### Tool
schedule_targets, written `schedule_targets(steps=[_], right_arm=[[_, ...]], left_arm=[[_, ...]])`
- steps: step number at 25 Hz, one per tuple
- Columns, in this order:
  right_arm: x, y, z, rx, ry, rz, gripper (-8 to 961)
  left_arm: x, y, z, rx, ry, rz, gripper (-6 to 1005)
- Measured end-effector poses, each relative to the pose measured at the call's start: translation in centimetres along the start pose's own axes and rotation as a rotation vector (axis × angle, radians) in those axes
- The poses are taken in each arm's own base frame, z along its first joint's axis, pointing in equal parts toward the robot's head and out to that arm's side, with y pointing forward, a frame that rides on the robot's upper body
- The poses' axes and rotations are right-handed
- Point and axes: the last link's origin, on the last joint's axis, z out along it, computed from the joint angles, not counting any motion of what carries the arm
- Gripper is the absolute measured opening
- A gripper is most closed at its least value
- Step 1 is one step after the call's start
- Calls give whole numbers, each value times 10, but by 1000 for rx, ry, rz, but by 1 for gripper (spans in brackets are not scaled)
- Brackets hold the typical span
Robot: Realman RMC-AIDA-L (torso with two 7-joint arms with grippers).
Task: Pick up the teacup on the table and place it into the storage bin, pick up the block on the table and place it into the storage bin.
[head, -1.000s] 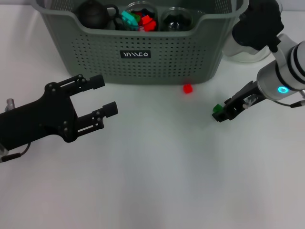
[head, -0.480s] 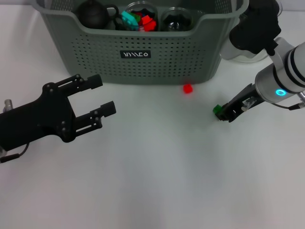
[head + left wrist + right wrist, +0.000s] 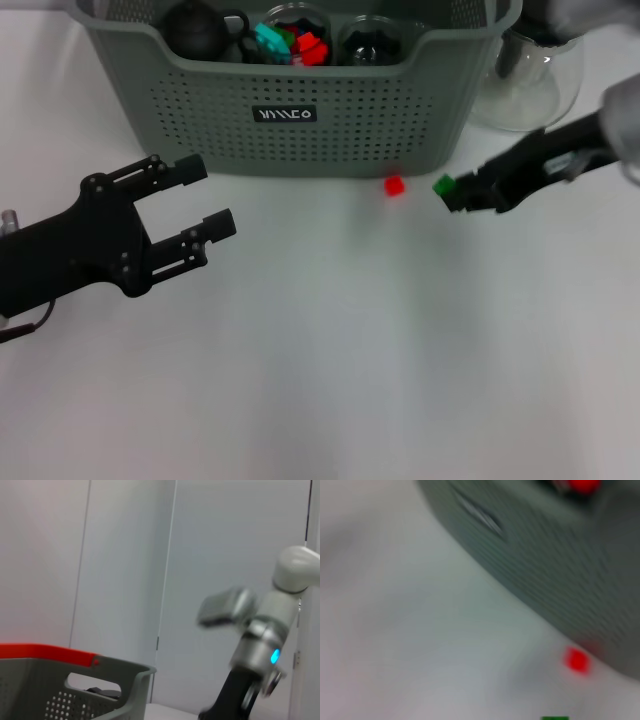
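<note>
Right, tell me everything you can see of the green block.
The green block is a small, bright green cube, plastic by its look. In the head view it sits at the tip of the right gripper, which is shut on it and appears to hold it clear of the white table. It is in front of the storage bin, below its rim and near its right corner, just right of the red block lying on the table, without touching it. The right wrist view shows only its top edge.
</note>
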Motion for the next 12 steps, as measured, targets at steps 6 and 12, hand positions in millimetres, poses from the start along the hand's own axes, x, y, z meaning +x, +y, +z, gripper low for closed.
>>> schedule_targets(steps=[6,12], right_arm=[[-25,8,-63,-128,-292,-73,204],[-85,10,-55,-20,-494,-127,205]], left_arm=[[0,1,-2,6,5,-2,675],[-1,1,-1,6,7,-6,675]])
